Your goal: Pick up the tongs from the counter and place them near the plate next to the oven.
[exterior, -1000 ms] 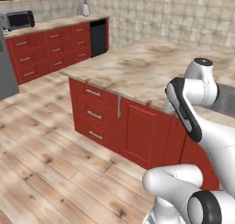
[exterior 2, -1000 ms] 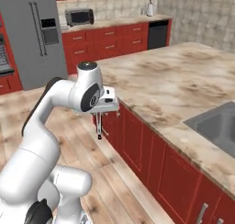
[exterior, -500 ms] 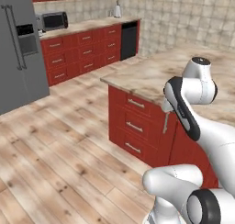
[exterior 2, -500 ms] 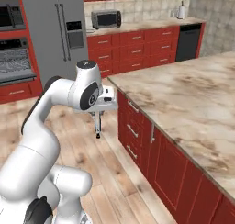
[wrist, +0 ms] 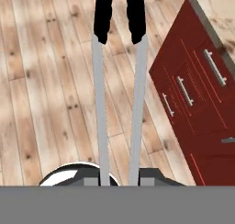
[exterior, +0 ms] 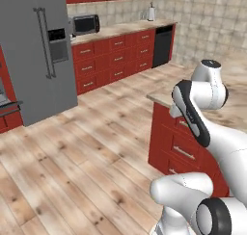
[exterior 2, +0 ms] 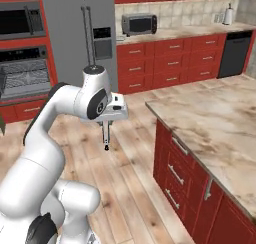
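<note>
Left base view: I see the arm folded beside the counter (exterior: 231, 111) corner; far oven (exterior: 83, 24) sits on the back counter run. No plate I can make out from here.

Right base view: gripper (exterior 2: 106, 124) hangs over the wood floor (exterior 2: 125, 153), jaws pinching the tongs (exterior 2: 105, 137), which dangle straight down. Risk: a jolt while the base drives could let them slip out.

Hand view: tongs (wrist: 119, 99) run away from the camera, two silver arms with dark tips, beside red drawers (wrist: 193, 94). Swinging too close could clip those fronts.
</note>
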